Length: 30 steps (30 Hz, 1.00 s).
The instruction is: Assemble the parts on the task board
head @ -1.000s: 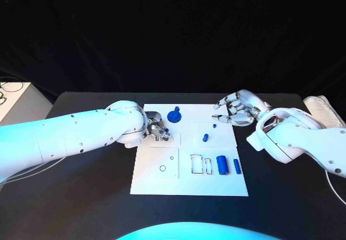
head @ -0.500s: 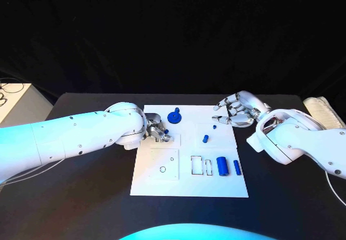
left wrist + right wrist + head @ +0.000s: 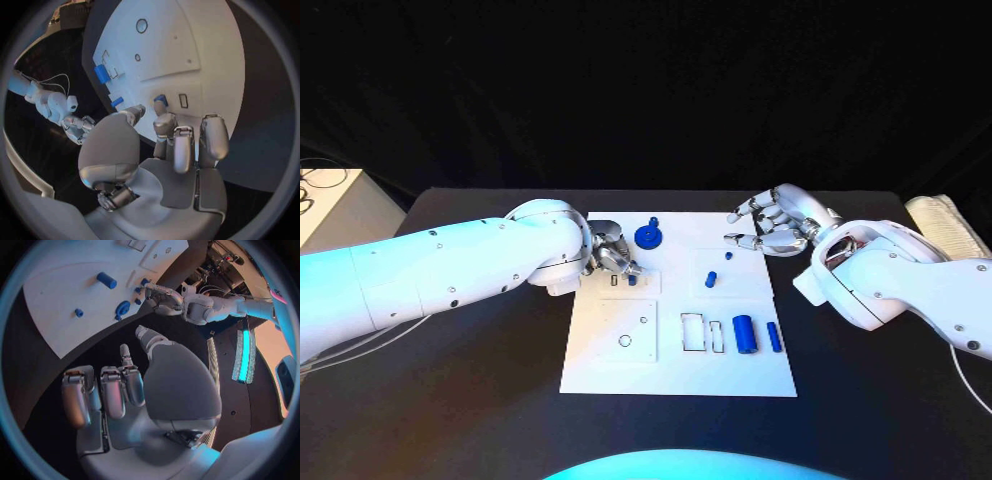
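A black table (image 3: 473,400) carries the white task board (image 3: 678,360) at its middle. The left hand (image 3: 613,255) hovers over the board's far left part, pinching a small blue part (image 3: 160,99). The right hand (image 3: 769,225) hovers beyond the far right corner, fingers loosely curled, holding nothing.

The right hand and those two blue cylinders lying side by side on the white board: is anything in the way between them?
Nothing visible blocks it. The right hand hovers open by the task board's far right corner; the two blue cylinders lie nearer the robot. Between them is bare board, with two small blue parts off to the side.
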{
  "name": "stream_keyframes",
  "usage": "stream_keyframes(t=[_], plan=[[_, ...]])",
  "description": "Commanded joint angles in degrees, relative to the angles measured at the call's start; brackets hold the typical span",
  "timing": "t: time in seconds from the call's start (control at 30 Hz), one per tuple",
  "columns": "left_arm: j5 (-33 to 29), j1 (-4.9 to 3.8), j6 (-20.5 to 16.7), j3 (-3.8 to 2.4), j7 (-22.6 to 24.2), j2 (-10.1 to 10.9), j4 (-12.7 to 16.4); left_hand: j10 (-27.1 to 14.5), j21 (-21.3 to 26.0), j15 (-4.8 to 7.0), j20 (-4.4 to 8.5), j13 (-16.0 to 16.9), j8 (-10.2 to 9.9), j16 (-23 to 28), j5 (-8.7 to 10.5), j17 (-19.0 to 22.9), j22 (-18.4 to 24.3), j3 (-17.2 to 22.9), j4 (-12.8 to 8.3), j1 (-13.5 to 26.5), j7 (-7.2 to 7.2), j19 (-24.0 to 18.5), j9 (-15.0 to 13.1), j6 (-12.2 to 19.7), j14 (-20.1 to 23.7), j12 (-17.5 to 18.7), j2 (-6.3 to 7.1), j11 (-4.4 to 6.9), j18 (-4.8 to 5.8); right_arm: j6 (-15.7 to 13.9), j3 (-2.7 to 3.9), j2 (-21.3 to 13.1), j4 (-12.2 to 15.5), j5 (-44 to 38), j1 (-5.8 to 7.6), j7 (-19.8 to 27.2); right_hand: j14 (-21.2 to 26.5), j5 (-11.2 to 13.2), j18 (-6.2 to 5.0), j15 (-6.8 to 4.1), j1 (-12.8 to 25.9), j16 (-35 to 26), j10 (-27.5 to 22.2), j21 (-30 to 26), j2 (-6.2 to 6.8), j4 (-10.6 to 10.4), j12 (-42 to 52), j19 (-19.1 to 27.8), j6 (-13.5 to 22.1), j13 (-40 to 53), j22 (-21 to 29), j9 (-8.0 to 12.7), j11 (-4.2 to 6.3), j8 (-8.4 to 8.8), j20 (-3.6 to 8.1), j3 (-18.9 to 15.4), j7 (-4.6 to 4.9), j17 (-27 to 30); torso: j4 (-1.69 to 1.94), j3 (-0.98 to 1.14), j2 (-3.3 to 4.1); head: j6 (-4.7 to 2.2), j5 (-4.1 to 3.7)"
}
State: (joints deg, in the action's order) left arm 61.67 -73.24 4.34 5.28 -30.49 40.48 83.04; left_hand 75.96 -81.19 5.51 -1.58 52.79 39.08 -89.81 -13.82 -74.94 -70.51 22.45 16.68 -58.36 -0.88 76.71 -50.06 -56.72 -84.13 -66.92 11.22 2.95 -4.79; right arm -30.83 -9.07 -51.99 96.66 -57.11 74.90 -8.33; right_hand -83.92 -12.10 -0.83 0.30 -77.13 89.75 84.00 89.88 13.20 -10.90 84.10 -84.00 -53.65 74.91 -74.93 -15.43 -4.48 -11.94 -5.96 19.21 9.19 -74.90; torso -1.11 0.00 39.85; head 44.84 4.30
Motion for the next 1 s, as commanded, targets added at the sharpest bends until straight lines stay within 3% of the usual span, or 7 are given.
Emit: stream_keyframes(t=[0.03, 0.3, 0.5, 0.63, 0.73, 0.77, 1.0], plan=[[-0.97, -0.08, 1.09, -1.08, 0.05, 0.69, 0.91, -2.85, 1.22, -0.48, 0.0, -4.53, -1.33, 0.69, 0.07, -13.29, 2.19, -0.82, 0.08, -0.95, -0.76, -1.79, 0.52, 1.84, -5.24, 3.49, 0.0, -0.8, 0.03, 0.33, 0.01, 0.02, -0.39, -0.6, -0.11, 0.73, -5.92, -0.13, 0.83, -0.09, 0.46, 0.01, 0.33, 0.12, 0.12, -0.53, -0.18, -6.0, 0.45, 10.07, -15.07, -0.11, 0.1, -0.37, -0.22, -0.07, -0.09, -14.53, 0.02, -0.1, -0.01, 0.1, -0.29], [-2.28, -2.23, 3.25, -3.51, 0.07, 2.85, 2.03, -5.02, 2.71, -1.1, -0.47, -7.34, -2.56, 1.59, 0.06, -11.6, 4.76, -1.6, 0.08, -2.09, -1.55, -3.82, 1.02, 3.13, -4.55, 5.73, 0.11, -1.53, -0.49, 0.25, 0.01, 0.11, -1.25, -0.55, -0.19, 0.77, -5.92, -0.13, 0.83, -0.09, 0.46, 0.01, 0.33, 0.12, 0.12, -0.53, -0.18, -6.0, 0.45, 10.07, -15.07, -0.11, 0.1, -0.37, -0.22, -0.07, -0.09, -14.53, 0.02, 0.08, -0.06, -0.36, -0.01], [-4.27, -4.94, 5.05, -3.93, 1.01, 3.02, -0.39, -11.43, 4.68, -2.74, -1.75, -15.26, -6.3, 3.37, -0.13, -8.35, 7.71, -1.89, 0.04, -4.78, -3.69, -6.22, 3.07, 6.58, -3.0, 11.88, -0.54, -3.44, -1.08, 0.09, 0.01, 0.2, -1.57, -0.55, -0.2, 0.93, -5.94, -0.16, 0.83, -0.1, 0.26, 0.03, 0.32, 0.12, -0.06, -0.5, -0.2, -6.0, 0.53, 10.05, -15.07, -0.13, 0.11, -0.48, -0.21, 0.09, -0.1, -14.58, 0.02, 0.07, 0.05, -0.56, 0.18], [-5.22, -5.73, 2.98, -4.0, 1.84, 2.28, -3.54, -16.46, 5.33, -4.67, -3.28, -17.57, -10.88, 3.84, -0.25, -7.35, 8.64, -1.92, 0.06, -7.7, -6.27, -6.66, 6.47, 10.69, -2.53, 14.27, -0.94, -5.68, -1.29, -0.18, 0.01, 0.19, -1.6, -0.54, -0.21, 1.11, -5.93, -0.18, 0.83, -0.1, 0.18, 0.01, 0.27, 0.12, -0.12, -0.47, -0.25, -6.0, 0.54, 10.01, -15.07, -0.13, 0.12, -0.52, -0.21, 0.16, -0.1, -14.54, -0.09, 0.08, 0.09, -0.75, 0.26], [-5.63, -5.98, 1.9, -4.0, 2.11, 1.29, -6.15, -16.74, 5.51, -4.83, -3.44, -17.73, -10.99, 3.89, -0.22, -7.25, 8.92, -2.06, 0.17, -7.53, -6.43, -6.83, 6.69, 10.63, -2.48, 14.42, -1.14, -5.89, -1.37, -0.33, 0.01, 0.08, -1.5, -0.54, -0.21, 1.14, -5.93, -0.18, 0.83, -0.1, 0.15, 0.02, 0.19, 0.12, -0.14, -0.45, -0.33, -6.0, 0.56, 9.93, -15.07, -0.14, 0.12, -0.53, -0.2, 0.19, -0.1, -14.55, -0.04, -0.01, 0.23, -0.79, 0.27], [-5.77, -6.03, 1.73, -3.99, 2.16, 0.85, -7.05, -16.73, 5.43, -4.88, -3.52, -17.79, -10.88, 3.81, -0.22, -7.4, 8.73, -2.12, 0.18, -7.41, -6.42, -6.67, 6.75, 10.33, -2.55, 14.41, -1.31, -5.91, -1.33, -0.3, 0.01, 0.03, -1.39, -0.58, -0.21, 1.11, -5.92, -11.76, 0.83, -0.17, 0.4, 0.0, 0.03, 0.12, 0.98, -1.02, -0.45, -6.0, 0.93, 9.86, -15.07, -0.17, -0.02, -0.6, 0.02, 1.43, 0.08, -14.51, -0.04, -0.01, 0.23, -0.79, 0.27], [-5.69, -6.13, 3.27, -3.65, 2.02, -2.3, -12.2, -16.52, 5.24, -4.79, -3.67, -17.98, -10.18, 3.65, -0.28, -7.64, 8.31, -2.32, 0.17, -7.38, -6.1, -6.27, 6.83, 9.06, -2.7, 14.23, -1.79, -5.7, -1.3, 0.06, 0.01, -0.12, -0.48, -1.09, -0.21, 0.94, -5.92, -10.71, 0.83, -0.14, 0.1, 0.0, 0.12, 0.12, 0.64, -0.96, -0.38, -6.0, 0.82, 9.88, -15.07, -0.22, 0.13, -0.83, -0.05, 1.99, -0.02, -14.51, -0.13, -0.12, 0.55, -0.89, 0.19]])
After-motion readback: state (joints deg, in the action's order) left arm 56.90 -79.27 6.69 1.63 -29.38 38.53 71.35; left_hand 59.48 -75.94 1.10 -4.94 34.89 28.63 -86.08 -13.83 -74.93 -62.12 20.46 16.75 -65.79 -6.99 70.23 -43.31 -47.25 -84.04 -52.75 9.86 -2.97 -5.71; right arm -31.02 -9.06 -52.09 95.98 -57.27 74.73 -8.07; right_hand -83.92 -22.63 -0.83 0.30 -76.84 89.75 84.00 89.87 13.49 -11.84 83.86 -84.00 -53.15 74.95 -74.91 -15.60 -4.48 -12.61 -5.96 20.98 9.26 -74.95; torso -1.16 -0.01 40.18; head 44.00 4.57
